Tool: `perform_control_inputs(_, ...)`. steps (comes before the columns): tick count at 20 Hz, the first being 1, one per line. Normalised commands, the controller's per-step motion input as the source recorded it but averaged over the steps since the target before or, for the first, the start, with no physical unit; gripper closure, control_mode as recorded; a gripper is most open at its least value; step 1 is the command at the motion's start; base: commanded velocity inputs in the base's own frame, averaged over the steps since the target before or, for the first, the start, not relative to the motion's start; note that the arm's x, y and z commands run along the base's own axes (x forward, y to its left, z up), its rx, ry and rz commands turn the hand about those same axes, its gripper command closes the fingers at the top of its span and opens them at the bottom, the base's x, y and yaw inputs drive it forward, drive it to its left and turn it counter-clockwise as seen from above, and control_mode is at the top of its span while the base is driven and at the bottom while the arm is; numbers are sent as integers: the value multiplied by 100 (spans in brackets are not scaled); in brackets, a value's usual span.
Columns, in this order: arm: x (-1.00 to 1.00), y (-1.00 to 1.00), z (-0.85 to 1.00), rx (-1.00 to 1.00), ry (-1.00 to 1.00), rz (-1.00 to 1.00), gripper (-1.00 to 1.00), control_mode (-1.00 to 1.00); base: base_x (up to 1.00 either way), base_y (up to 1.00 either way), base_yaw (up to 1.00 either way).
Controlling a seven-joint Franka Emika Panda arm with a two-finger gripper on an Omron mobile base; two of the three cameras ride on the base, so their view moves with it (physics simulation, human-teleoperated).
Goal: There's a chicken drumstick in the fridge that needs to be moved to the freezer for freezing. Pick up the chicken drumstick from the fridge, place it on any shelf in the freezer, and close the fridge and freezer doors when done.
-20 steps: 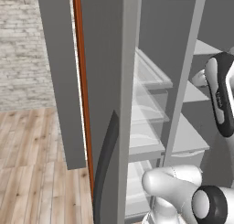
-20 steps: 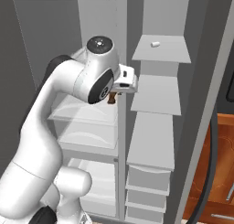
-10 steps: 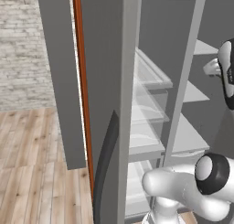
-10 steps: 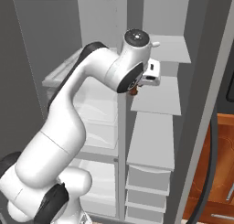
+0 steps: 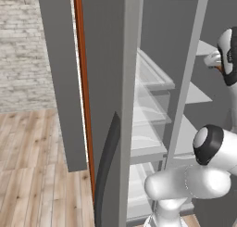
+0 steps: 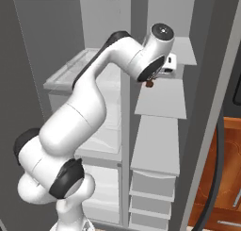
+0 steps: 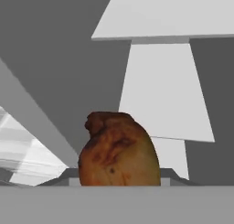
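Observation:
The chicken drumstick is a small reddish-brown lump pinched in my gripper, which is shut on it. The hand hangs in front of the freezer, high enough to look down on the shelves, even the top shelf. In the hand view the drumstick looms at the bottom middle and covers my fingertips, with the freezer shelves stacked beyond it. From the left base view a bit of the drumstick shows under the hand at the right edge. The fridge with its glass shelves lies to the left. Both doors stand open.
The open fridge door with its dark curved handle stands at the left. The freezer door edge and a dark handle border the right, with a wooden cabinet behind. Grey drawers sit low in the freezer.
My arm has swung right, from the divider at the fridge side to the front of the freezer, carrying the drumstick, which is not yet over a shelf.

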Motion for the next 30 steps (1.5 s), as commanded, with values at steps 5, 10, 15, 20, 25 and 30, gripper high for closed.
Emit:
perform_control_inputs(5, 65, -28, 0, 3, -4, 6, 100, -100, 0, 0, 0)
perform_control_inputs(10, 50, -32, 5, 5, -3, 5, 100, -100, 0, 0, 0)
perform_control_inputs(15, 42, -32, 14, 6, 0, 5, 100, -100, 0, 0, 0)
perform_control_inputs(20, 42, -7, 22, 1, 0, 1, 100, -100, 0, 0, 0)
perform_control_inputs(25, 43, -5, 9, 0, -3, 0, 100, -100, 0, 0, 0)
perform_control_inputs(30, 19, -23, 0, 2, -8, 8, 100, -100, 0, 0, 0)
